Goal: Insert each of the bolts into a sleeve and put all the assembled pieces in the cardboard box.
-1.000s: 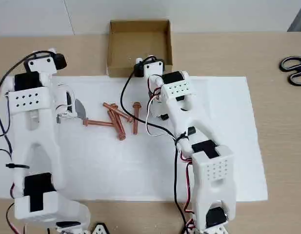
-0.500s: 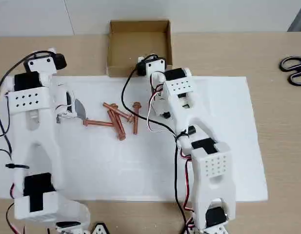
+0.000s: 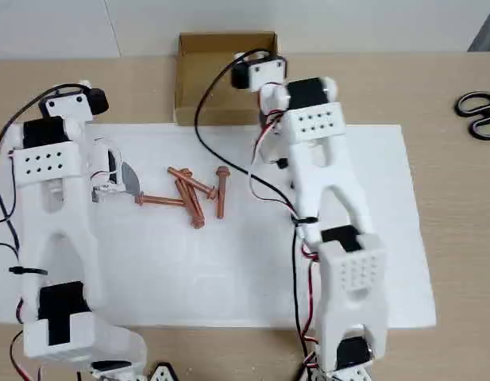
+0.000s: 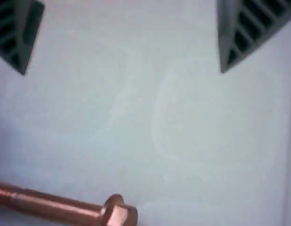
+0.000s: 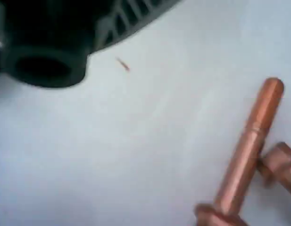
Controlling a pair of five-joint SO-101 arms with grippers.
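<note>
Several copper bolts lie in a loose cluster on the white mat. My left gripper rests just left of them, open, its fingertips spread over bare mat with one bolt close by. My right gripper hangs to the right of the cluster, near the mat's far edge, shut on a black sleeve. In the right wrist view the sleeve's bore faces the camera and two bolts lie at the lower right. The cardboard box stands open at the back, partly hidden by the right arm.
Scissors lie on the wooden table at the far right. Cables run from the right arm across the mat between the bolts and that arm. Bare mat stretches in front of the bolts.
The right arm has swung back and to the right, toward the box, carrying the black sleeve away from the bolts. The left arm and the bolts have stayed put.
</note>
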